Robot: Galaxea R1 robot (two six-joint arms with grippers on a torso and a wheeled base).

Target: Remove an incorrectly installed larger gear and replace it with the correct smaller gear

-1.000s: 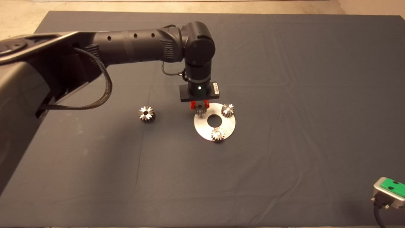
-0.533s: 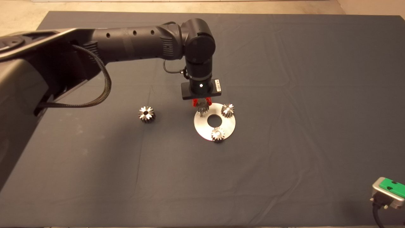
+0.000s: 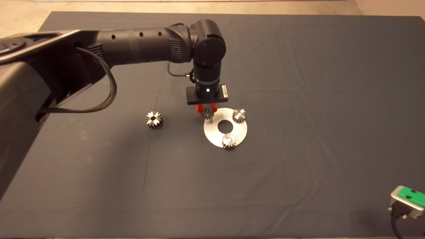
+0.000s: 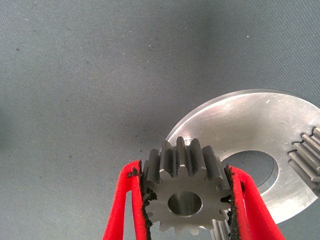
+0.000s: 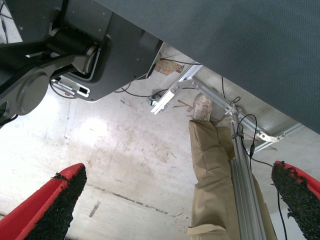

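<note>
Left gripper (image 3: 206, 110): shifted slightly leftward off the plate's rim since a second ago, clamped on the gear.
Held gear (image 4: 186, 196): carried from above the round metal plate (image 3: 217, 136) toward the plate's left edge.

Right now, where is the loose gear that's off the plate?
In the head view, the loose gear lies alone on the mat, left of the round plate and the left tool.
</note>
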